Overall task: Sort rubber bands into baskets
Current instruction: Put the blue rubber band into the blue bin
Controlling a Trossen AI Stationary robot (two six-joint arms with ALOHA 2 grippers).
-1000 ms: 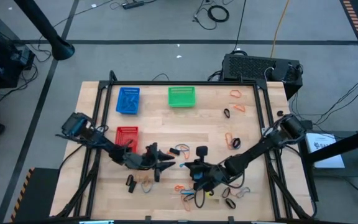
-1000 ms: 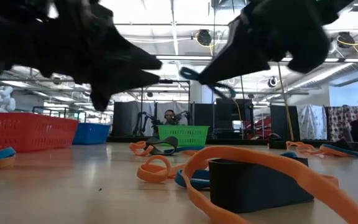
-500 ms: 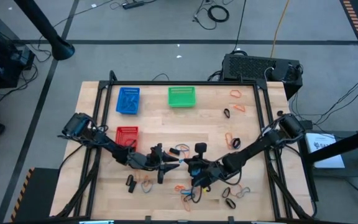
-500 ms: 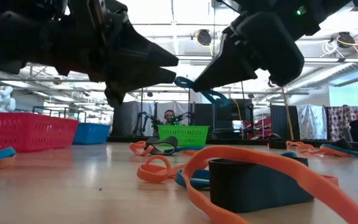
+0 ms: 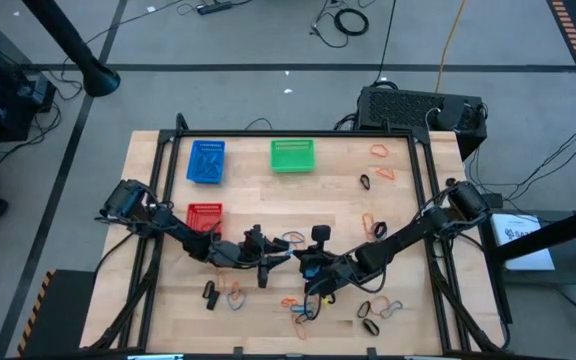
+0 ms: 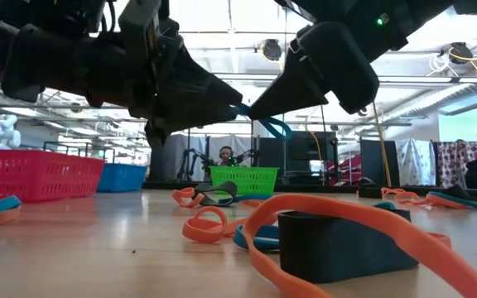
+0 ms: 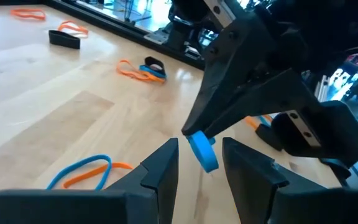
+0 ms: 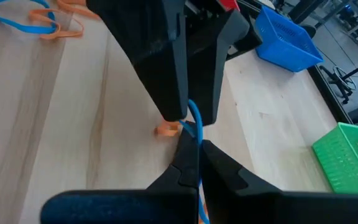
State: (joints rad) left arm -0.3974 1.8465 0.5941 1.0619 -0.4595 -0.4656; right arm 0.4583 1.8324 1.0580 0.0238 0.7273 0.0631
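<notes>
Near the middle of the table [image 5: 168, 160], toward its near half, we find both grippers meeting tip to tip above the wood. The right gripper [image 8: 193, 144] has its fingers pinched together on a blue rubber band [image 7: 202, 151], which hangs off the surface between the two arms. The left gripper [image 7: 199, 158] faces it with its fingers parted to a moderate gap, one on each side of the held band; we cannot tell whether they touch it. From the low view the band [image 6: 263, 124] shows as a small blue loop right where the two dark tips converge.

We note the three baskets on the left and far side of the table: the red basket [image 5: 204, 216] just beside the left arm, the blue basket [image 5: 206, 162] farther back, the green basket [image 5: 292, 155] to the right of the blue one at the far edge.

Loose rubber bands remain scattered on the wood: a mixed cluster [image 5: 303, 308] near the front edge below the grippers, a black and a blue-orange pair [image 5: 223, 293] to the near left, orange ones [image 5: 381, 152] at the far right corner, and several more [image 5: 373, 226] along the right side.
</notes>
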